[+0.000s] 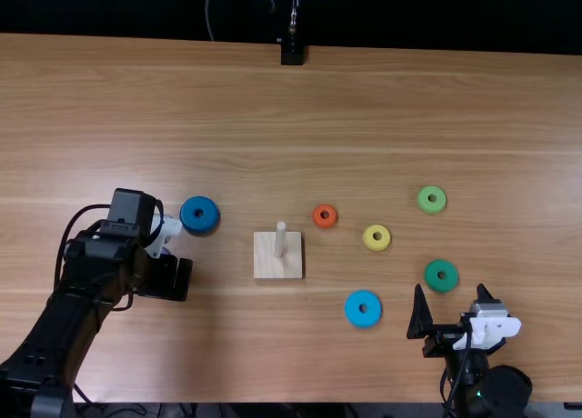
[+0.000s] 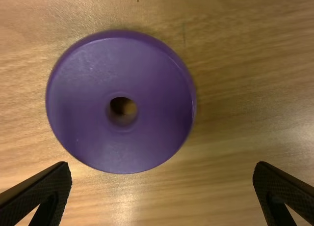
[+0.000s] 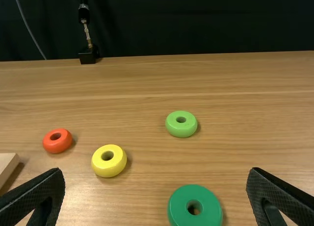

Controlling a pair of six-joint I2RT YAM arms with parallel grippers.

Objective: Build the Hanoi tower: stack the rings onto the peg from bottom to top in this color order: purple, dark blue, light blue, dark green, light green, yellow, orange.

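Left wrist view: smooth purple ring point(image 2: 120, 143), faintly glossy

Left arm point(image 1: 82, 286), matte black all over, boxy housing point(image 1: 132, 207) near left gripper point(image 1: 185, 280), white piece point(image 1: 165, 234) right beside it. Black cable point(image 1: 65, 245) loops out behind hand. Over to right gripper point(image 1: 451, 295): dark pointed fingers, white bracket point(image 1: 488, 330) just behind, thin black cable point(image 1: 459, 371) trailing back, rounded black housing point(image 1: 507, 388) farther behind hand. Close in, wedge-shaped black fingers point(image 2: 37, 191), fine-textured inner faces; matching texture on right pair point(image 3: 39, 189).
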